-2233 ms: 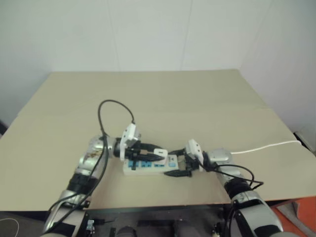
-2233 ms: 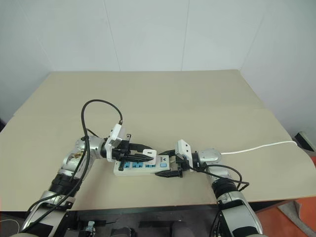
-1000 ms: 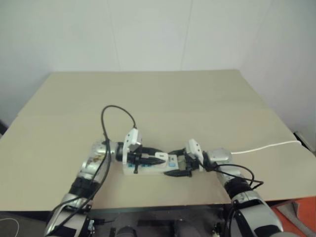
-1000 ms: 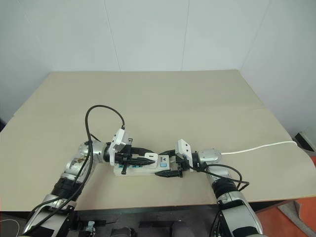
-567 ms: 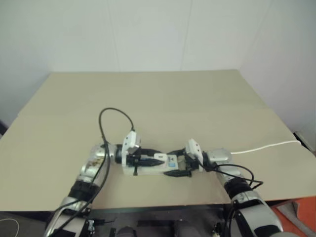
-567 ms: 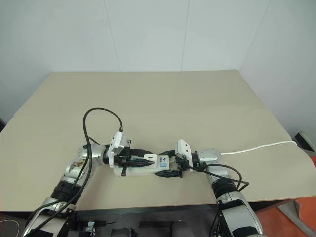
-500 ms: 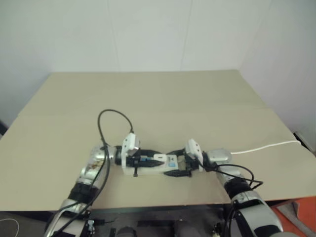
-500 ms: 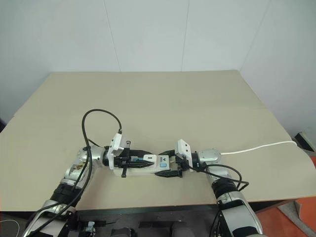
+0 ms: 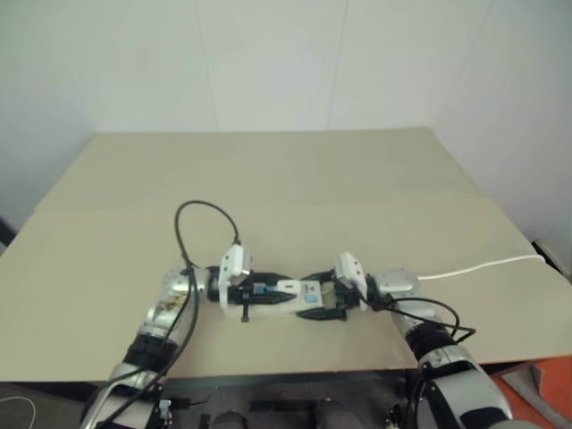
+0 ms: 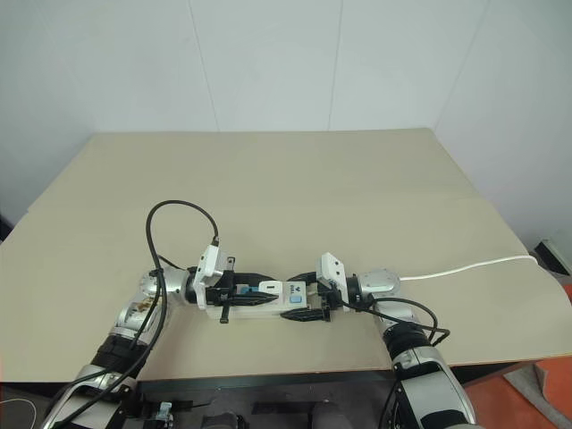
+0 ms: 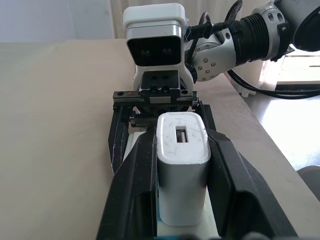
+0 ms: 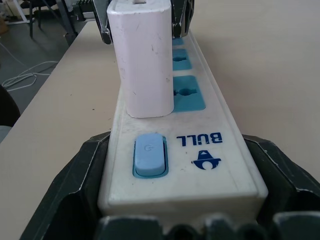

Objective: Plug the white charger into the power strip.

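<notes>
Between our left gripper (image 11: 182, 210), clenched on it, the small white boxy charger (image 12: 141, 57) stands in the long white power strip (image 12: 185, 155), which our right gripper (image 12: 180, 210) holds; next we let go.

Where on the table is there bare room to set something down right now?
The far table beyond the power strip is bare, and so is the left side. The near edge is crowded: left gripper on the white charger, right gripper on the strip, cable trailing right.

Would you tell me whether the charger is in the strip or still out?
In: the charger stands upright, base flush on the strip, left gripper shut on it.
</notes>
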Motion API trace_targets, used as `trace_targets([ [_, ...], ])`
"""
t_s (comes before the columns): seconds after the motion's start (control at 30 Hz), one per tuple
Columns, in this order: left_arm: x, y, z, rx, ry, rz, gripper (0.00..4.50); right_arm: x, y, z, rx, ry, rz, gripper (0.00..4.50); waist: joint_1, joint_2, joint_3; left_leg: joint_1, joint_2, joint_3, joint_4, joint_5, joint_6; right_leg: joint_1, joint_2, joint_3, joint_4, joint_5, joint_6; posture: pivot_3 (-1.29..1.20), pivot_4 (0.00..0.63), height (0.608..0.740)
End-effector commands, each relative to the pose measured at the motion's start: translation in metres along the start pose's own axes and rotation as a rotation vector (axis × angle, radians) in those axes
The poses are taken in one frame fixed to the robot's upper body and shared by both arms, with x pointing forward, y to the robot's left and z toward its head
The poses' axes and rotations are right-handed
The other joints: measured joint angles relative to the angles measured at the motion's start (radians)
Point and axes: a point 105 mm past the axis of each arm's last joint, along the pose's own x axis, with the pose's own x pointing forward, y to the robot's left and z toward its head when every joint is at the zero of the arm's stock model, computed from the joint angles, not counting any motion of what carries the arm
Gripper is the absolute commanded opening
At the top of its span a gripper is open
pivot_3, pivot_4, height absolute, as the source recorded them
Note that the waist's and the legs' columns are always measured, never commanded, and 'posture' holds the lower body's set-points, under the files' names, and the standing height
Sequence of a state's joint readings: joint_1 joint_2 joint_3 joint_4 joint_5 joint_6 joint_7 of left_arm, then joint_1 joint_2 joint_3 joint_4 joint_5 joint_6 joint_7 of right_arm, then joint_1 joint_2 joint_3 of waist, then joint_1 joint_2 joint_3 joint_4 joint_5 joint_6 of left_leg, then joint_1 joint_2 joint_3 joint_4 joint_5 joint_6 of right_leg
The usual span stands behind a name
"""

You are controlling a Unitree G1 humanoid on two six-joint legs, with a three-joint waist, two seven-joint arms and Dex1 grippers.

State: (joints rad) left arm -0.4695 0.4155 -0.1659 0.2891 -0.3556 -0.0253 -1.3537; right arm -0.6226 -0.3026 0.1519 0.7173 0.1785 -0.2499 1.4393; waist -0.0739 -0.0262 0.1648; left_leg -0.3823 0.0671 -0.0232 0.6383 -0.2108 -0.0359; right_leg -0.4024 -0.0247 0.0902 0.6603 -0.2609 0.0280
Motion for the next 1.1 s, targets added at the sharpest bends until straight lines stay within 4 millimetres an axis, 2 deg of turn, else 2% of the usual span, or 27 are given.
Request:
trace_targets([
  [0.03, -0.01, -0.001, -0.026, -0.078, 0.099, 0.037, 1.72, 0.004, 0.001, 0.004, -0.008, -0.009, 0.026, 3.42, 0.0, 0.001, 0.0, 0.0, 0.0, 0.0, 0.0, 0.0, 0.0, 0.0, 0.0, 0.0, 0.0, 0.0, 0.0, 0.0, 0.15, 0.74],
  [0.2, -0.01, 0.007, -0.011, -0.074, 0.054, 0.044, 3.18, 0.004, 0.001, 0.005, -0.007, -0.014, 0.023, 3.42, 0.0, 0.001, -0.001, 0.0, 0.0, 0.0, -0.001, 0.0, 0.001, -0.001, 0.0, 0.001, 0.0, 0.0, 0.0, 0.0, 0.15, 0.74],
  [0.33, -0.018, 0.02, 0.025, -0.041, -0.029, 0.071, 4.44, 0.005, 0.001, 0.005, -0.006, -0.017, 0.022, 3.42, -0.001, 0.001, -0.001, -0.001, 0.0, 0.0, -0.001, 0.0, 0.001, -0.001, 0.0, 0.001, 0.0, 0.0, 0.001, 0.0, 0.15, 0.74],
  [0.43, -0.032, 0.021, 0.052, -0.006, -0.047, 0.045, 4.48, 0.005, 0.002, 0.004, -0.005, -0.012, 0.023, 3.42, -0.002, 0.001, 0.0, -0.002, 0.0, 0.0, -0.002, 0.0, 0.001, -0.002, 0.0, 0.0, -0.001, 0.0, 0.001, 0.0, 0.15, 0.74],
  [0.57, -0.067, 0.014, 0.084, 0.017, -0.023, -0.001, 4.48, 0.003, 0.004, 0.002, -0.002, -0.003, 0.022, 3.42, -0.005, 0.001, 0.0, -0.001, 0.0, 0.0, -0.004, 0.0, 0.001, -0.002, 0.0, 0.0, -0.002, 0.0, 0.001, 0.0, 0.15, 0.74],
  [0.63, -0.077, 0.013, 0.086, 0.034, -0.007, 0.011, 4.48, 0.002, 0.004, 0.002, -0.001, -0.002, 0.017, 3.42, -0.003, 0.001, 0.0, -0.001, 0.0, 0.0, -0.005, 0.0, 0.001, -0.002, 0.0, 0.0, -0.003, -0.001, 0.001, 0.0, 0.15, 0.74],
  [0.67, -0.083, 0.013, 0.086, 0.039, 0.009, 0.021, 4.5, 0.002, 0.003, 0.002, 0.0, -0.002, 0.012, 4.16, 0.0, 0.001, 0.0, -0.001, 0.0, 0.0, -0.005, 0.0, 0.001, -0.002, 0.0, 0.0, -0.003, -0.001, 0.001, 0.0, 0.15, 0.74],
  [0.7, -0.088, 0.013, 0.086, 0.044, 0.022, 0.029, 4.5, 0.001, 0.002, 0.002, 0.003, -0.002, 0.006, 4.45, 0.001, 0.001, 0.0, -0.001, 0.0, 0.0, -0.005, 0.0, 0.001, -0.002, 0.0, 0.0, -0.004, -0.001, 0.001, 0.0, 0.15, 0.74],
  [0.97, -0.103, 0.012, 0.082, 0.051, 0.056, 0.061, 4.5, -0.008, 0.0, 0.004, -0.005, 0.007, -0.014, 4.45, 0.004, 0.001, 0.0, -0.002, 0.0, 0.001, -0.005, 0.0, 0.001, -0.002, 0.0, 0.0, -0.004, -0.001, 0.001, 0.0, 0.15, 0.74],
  [1.1, -0.106, 0.014, 0.081, 0.053, 0.056, 0.069, 4.5, -0.017, -0.005, 0.013, -0.015, 0.002, -0.041, 4.45, 0.005, 0.001, 0.0, -0.003, 0.0, 0.001, -0.005, 0.0, 0.001, -0.003, 0.0, 0.0, -0.004, -0.001, 0.001, 0.0, 0.15, 0.74],
])
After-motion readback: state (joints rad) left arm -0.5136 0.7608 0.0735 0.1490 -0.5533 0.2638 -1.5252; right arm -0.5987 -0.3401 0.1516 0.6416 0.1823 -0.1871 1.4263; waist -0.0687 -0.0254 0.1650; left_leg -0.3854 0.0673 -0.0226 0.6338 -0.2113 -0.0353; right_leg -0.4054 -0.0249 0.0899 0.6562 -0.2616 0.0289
